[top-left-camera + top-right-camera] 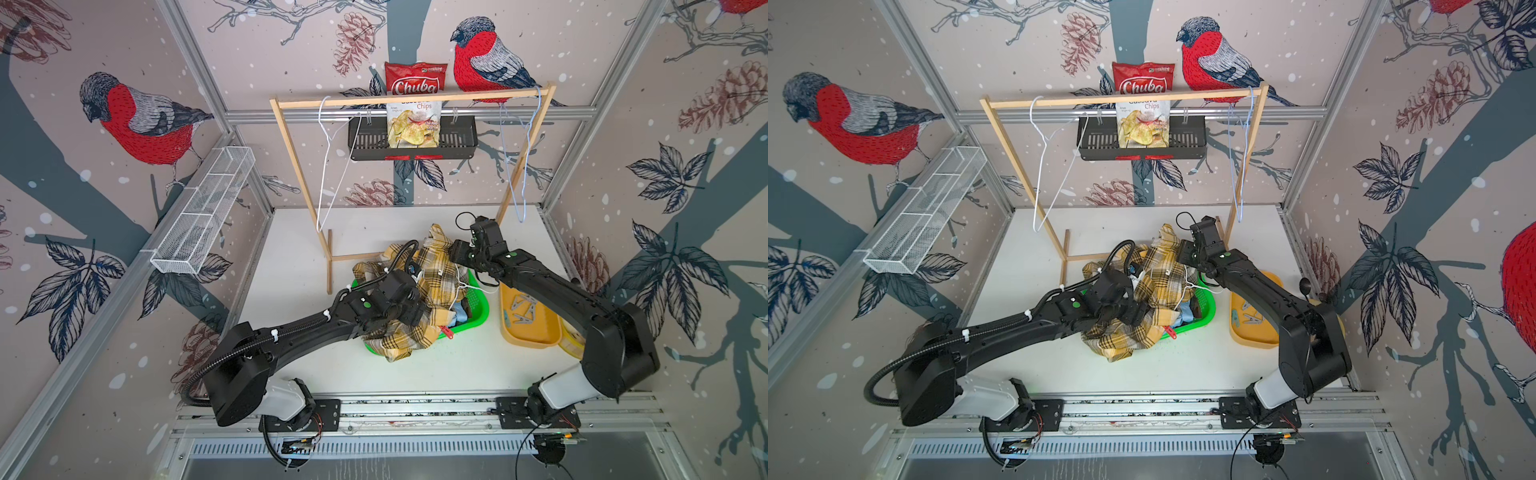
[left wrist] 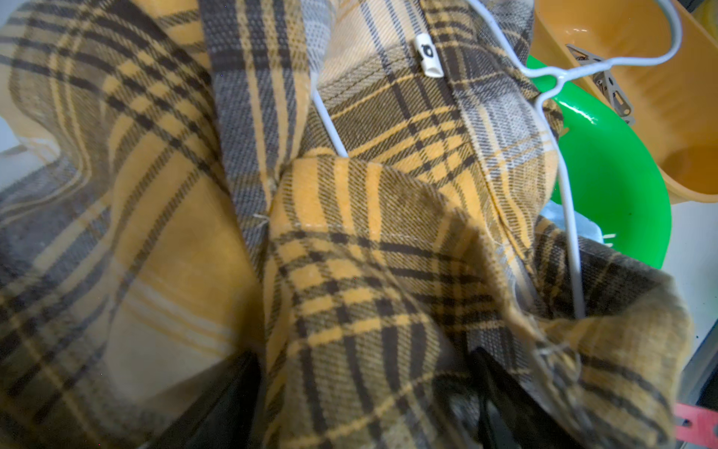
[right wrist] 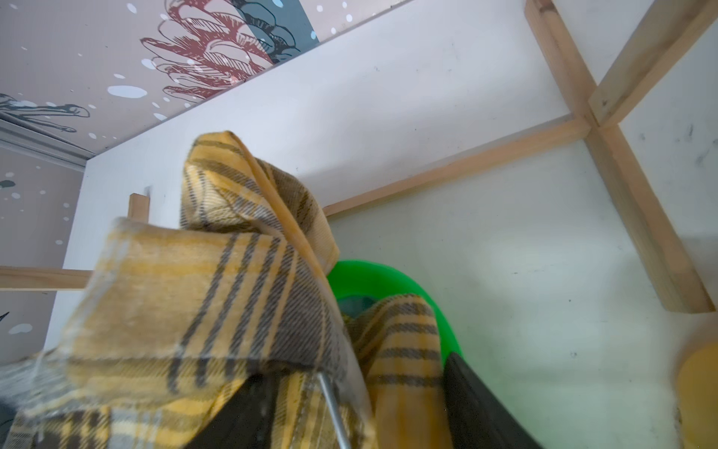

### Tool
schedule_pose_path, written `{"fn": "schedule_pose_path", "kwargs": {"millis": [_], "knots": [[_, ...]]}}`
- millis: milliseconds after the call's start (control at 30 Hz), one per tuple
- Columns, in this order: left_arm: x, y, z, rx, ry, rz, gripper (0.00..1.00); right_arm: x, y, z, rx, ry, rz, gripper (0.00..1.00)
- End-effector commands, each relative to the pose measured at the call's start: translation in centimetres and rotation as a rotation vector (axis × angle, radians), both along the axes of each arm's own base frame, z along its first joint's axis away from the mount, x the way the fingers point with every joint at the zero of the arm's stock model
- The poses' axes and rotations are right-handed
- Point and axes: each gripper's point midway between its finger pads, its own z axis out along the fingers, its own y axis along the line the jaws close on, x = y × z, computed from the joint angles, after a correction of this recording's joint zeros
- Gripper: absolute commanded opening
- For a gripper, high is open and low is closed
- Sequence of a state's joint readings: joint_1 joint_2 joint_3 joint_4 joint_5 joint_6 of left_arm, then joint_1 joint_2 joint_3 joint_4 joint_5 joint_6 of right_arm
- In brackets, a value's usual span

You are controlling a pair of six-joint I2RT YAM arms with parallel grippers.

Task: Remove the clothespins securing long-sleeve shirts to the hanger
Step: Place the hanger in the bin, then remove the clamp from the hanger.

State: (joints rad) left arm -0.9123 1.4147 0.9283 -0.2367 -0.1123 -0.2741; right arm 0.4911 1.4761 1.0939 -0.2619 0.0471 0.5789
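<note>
Nearest, at the front rim of the basket (image 1: 480, 320): a red pin (image 1: 445, 332); whether loose or clamped cannot be told. Over the basket: plaid shirt (image 1: 419, 266) heaped on its hanger (image 2: 567, 202), blue shirt (image 1: 459, 311) beneath. Left fingers (image 2: 229, 412) are spread apart amid the cloth, gripping nothing. One white size label is on the plaid shirt. Right fingers (image 3: 478, 404), at the basket's far side, are released, with the hanger wire between them. Right of the basket: tray (image 1: 536, 332) holding grey pins (image 1: 521, 309). Beyond the basket: two bare hangers (image 1: 332, 166). Judgement: largely done; perhaps one pin left.
</note>
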Motion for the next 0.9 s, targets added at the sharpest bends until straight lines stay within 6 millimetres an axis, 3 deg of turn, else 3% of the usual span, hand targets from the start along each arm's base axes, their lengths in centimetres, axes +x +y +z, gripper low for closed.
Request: {"fn": "schedule_pose_path", "kwargs": {"millis": [0, 200, 333, 400, 533, 700, 867], "knots": [[0.9, 0.6, 0.5, -0.003, -0.02, 0.066, 0.82, -1.0, -0.5, 2.3, 0.018, -0.073, -0.011, 0.79], [1.2, 1.2, 4.1, -0.056, -0.112, 0.066, 0.81, -6.2, -1.7, 3.6, 0.052, -0.08, 0.016, 0.82], [0.9, 1.1, 6.9, -0.108, -0.178, 0.03, 0.82, -10.3, -1.3, 3.3, 0.131, -0.061, 0.102, 0.82], [0.3, 0.8, 8.1, -0.128, -0.184, -0.018, 0.82, -12.4, -0.8, 2.9, 0.185, -0.05, 0.154, 0.8], [-2.7, -0.7, 11.2, -0.166, -0.223, -0.159, 0.82, -14.7, -1.0, 1.5, 0.201, -0.012, 0.172, 0.79], [-7.5, -1.3, 10.2, 0.011, -0.315, -0.368, 0.86, -15.4, -1.3, 0.8, 0.219, -0.004, 0.165, 0.79], [-10.2, -1.0, 6.5, 0.217, -0.364, -0.466, 0.87, -15.3, -1.2, 0.7, 0.233, -0.017, 0.163, 0.79]]}}
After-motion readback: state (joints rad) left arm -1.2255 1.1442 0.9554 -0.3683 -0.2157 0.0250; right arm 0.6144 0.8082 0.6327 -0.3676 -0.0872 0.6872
